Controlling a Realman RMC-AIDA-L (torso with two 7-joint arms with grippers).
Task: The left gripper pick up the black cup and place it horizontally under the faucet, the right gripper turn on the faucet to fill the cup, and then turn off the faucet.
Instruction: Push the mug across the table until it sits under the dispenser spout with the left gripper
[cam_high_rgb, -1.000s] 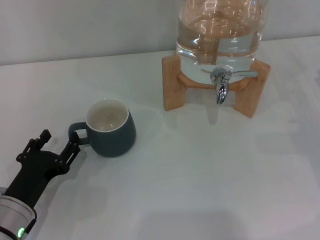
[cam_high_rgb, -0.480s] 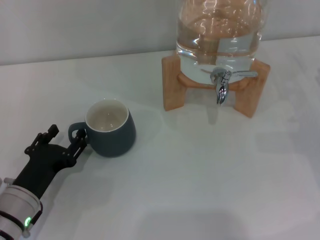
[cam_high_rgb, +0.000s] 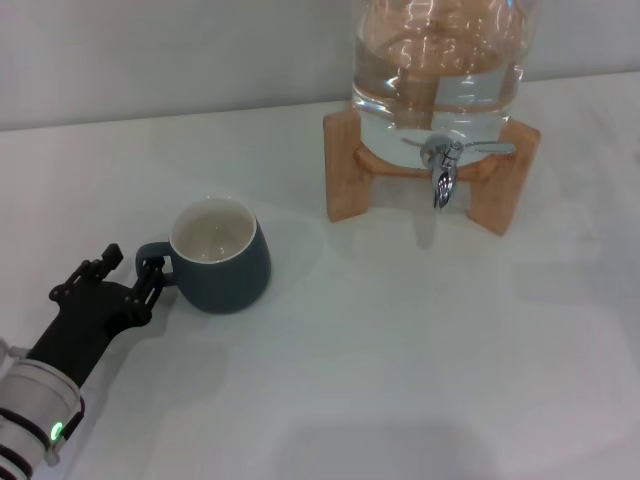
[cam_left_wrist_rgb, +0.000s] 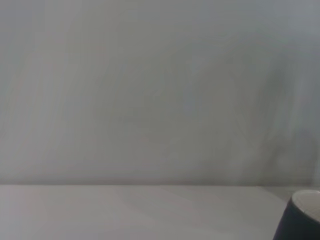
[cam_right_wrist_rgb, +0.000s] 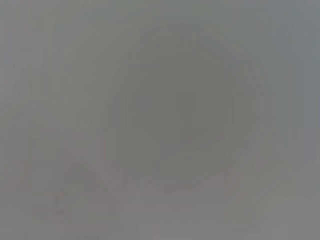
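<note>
The left gripper (cam_high_rgb: 131, 272), a black two-finger claw on a white and silver cylindrical arm with a small green light, reaches in low from the left over the matte white table (cam_high_rgb: 400, 360). Its fingers are spread, one tip at the loop handle of the cup (cam_high_rgb: 220, 257), the other out to the side, pinching nothing. The cup is squat and rounded, dark teal-grey glazed ceramic with a cream inside; it stands upright, handle toward the claw, well apart from the faucet (cam_high_rgb: 441, 168). In the left wrist view only an edge of the cup (cam_left_wrist_rgb: 300, 220) shows. To the right, the shiny chrome faucet points down from a clear glass jar (cam_high_rgb: 437, 60) on a wooden stand (cam_high_rgb: 345, 170). The right gripper is out of sight
</note>
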